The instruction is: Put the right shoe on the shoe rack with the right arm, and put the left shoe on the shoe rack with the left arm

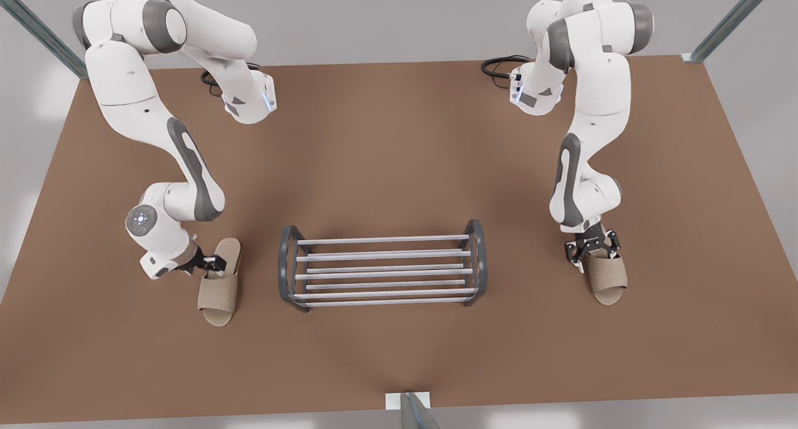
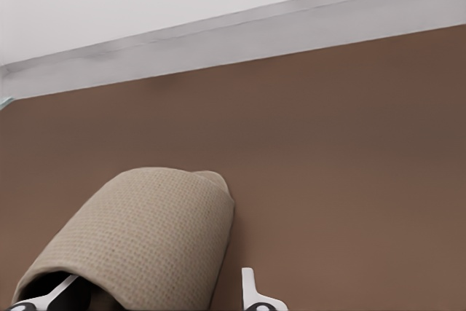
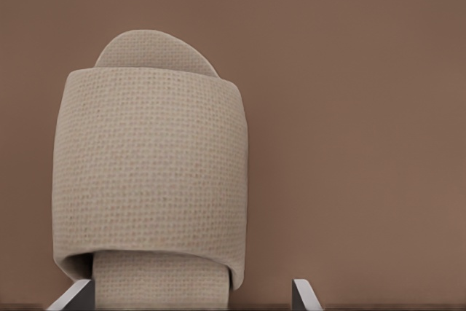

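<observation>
The shoe rack stands mid-table, dark arched ends joined by silver bars, with nothing on it. A beige woven slipper lies toward the front view's left. My right gripper reaches it from the side, open. Its fingertips are on either side of that slipper. Toward the front view's right lies a second beige slipper. My left gripper comes down over its heel, open, one fingertip inside the strap opening of the slipper and the other outside its edge.
The brown table has bare room around the rack. Black cables lie near the arm bases at the far edge. Glass-like posts stand at the table's edges.
</observation>
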`<state>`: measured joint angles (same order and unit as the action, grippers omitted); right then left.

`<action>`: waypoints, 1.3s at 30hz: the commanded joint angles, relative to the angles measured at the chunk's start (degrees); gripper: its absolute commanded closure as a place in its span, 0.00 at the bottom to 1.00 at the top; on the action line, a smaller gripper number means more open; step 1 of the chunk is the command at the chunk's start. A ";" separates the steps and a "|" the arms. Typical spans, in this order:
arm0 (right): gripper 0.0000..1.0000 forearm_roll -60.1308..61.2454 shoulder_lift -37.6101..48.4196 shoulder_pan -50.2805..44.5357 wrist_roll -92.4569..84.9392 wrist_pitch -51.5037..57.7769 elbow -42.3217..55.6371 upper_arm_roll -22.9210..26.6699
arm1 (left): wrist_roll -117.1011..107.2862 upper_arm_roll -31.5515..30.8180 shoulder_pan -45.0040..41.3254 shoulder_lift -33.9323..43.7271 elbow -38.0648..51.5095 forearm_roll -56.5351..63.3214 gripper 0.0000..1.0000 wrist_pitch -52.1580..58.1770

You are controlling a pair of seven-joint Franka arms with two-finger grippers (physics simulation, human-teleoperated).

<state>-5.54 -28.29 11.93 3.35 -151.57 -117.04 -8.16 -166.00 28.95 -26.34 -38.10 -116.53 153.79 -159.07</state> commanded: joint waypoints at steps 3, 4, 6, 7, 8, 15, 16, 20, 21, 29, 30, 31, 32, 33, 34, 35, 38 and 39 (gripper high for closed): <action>0.00 0.09 -0.18 -0.33 -1.24 -0.13 0.67 -0.01 | -52.67 -0.47 1.02 -0.13 1.04 -0.07 0.00 -0.10; 0.00 0.09 -0.27 -0.42 -1.24 -0.13 1.02 -0.01 | -52.58 -0.47 1.02 -0.13 1.21 -0.07 0.00 -0.10; 0.00 0.09 -0.45 -0.42 -1.24 -0.48 1.29 -0.01 | -52.40 -0.47 1.02 -0.13 1.74 -0.15 0.00 -0.10; 0.00 0.09 -0.45 -0.42 -1.24 -0.48 1.29 -0.01 | -52.40 -0.47 1.02 -0.13 1.83 -0.15 0.00 -0.10; 0.00 0.09 -0.62 -0.42 -1.24 -0.57 1.29 0.07 | -52.40 -0.47 1.02 -0.13 1.83 -0.15 0.00 -0.10; 0.00 0.00 -3.26 -0.42 -1.32 -3.11 2.16 0.07 | -52.67 -0.47 1.11 -0.13 1.83 -0.07 0.46 -0.19; 0.00 0.00 -3.44 -0.42 -1.32 -3.11 2.34 0.07 | -52.58 -0.47 1.02 -0.04 1.83 -0.07 0.49 -0.19; 0.00 -0.09 -4.58 -0.51 -1.41 -3.11 3.57 0.07 | -52.49 -0.38 0.50 0.40 1.92 0.29 0.79 -0.19; 0.00 -0.09 -4.58 -0.59 -1.41 -3.11 3.92 0.07 | -52.49 -0.38 0.41 0.57 1.92 0.29 0.79 -0.19; 0.00 -0.09 -5.72 -0.42 -1.59 -3.11 5.07 0.07 | -52.32 -0.29 -1.35 12.87 1.92 0.20 0.79 -7.56; 0.00 -0.09 -5.72 -0.51 -1.59 -3.11 5.15 0.07 | -52.32 -0.29 -2.31 18.14 1.83 0.11 0.79 -11.96; 0.00 -0.09 -5.81 -0.42 -1.59 -3.11 5.15 0.07 | -52.40 -0.29 -4.07 23.07 1.92 0.11 0.79 -14.77; 0.06 -0.09 -5.81 -0.51 -1.59 -3.11 5.15 0.07 | -52.49 -0.29 -6.27 25.88 1.92 -0.07 0.79 -15.13; 0.34 -0.09 -5.81 -0.51 -1.68 -3.11 5.15 0.07 | -52.49 -0.21 -9.52 29.05 1.92 -0.42 0.79 -15.57; 0.58 -0.09 -5.81 -0.42 -2.29 -3.11 5.15 0.07 | -52.49 -0.29 -12.51 32.47 2.88 -0.50 0.79 -17.49; 0.70 -0.09 -5.81 -0.51 -2.38 -3.11 5.07 0.07 | -52.49 -0.29 -15.49 36.16 3.85 -0.42 0.79 -22.15; 0.79 -0.09 -5.81 -0.24 -3.78 -2.85 5.07 0.07 | -51.26 -0.47 -24.36 42.84 5.00 -0.24 0.79 -28.57; 0.79 -0.09 -5.72 -0.15 -4.84 -2.76 5.15 0.07 | -51.17 -0.56 -27.71 43.64 6.75 -0.59 0.79 -29.54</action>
<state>-5.25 -34.10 11.76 1.09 -154.67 -111.93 -8.10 -166.00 28.40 -52.43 4.40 -109.75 153.47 -179.86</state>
